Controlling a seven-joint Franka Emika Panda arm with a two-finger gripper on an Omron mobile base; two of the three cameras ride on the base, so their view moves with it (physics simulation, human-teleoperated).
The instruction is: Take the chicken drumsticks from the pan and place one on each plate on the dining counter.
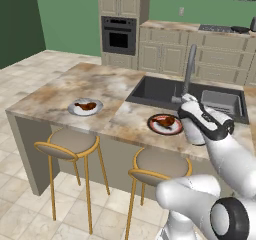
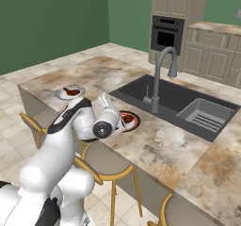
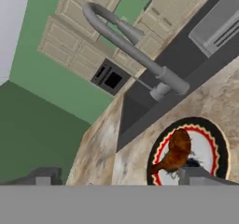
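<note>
Two plates sit on the beige-brown marbled dining counter (image 1: 60, 94). The grey-white plate (image 1: 75, 110) on the left holds one reddish-brown chicken drumstick (image 1: 88, 105). On the red-rimmed plate (image 1: 175, 130) by the sink's front edge lies the other drumstick (image 1: 164, 120), seen close up as drumstick (image 3: 176, 153) on plate (image 3: 205, 148). My gripper (image 1: 186, 101) hovers just right of and above this plate, tilted up toward the faucet. In the hand view the gripper (image 3: 119, 178) stands open with nothing between its fingertips (image 3: 196, 174), which are wide apart. The pan cannot be made out.
A dark sink (image 1: 165, 91) with a tall grey faucet (image 1: 190, 69) and a grey rack (image 1: 220, 103) lies right behind the red-rimmed plate. Three tan stools (image 1: 70, 141) (image 1: 160, 164) stand under the counter's near edge. Wall cabinets, an oven (image 1: 118, 35) and a stove (image 1: 220, 29) line the back.
</note>
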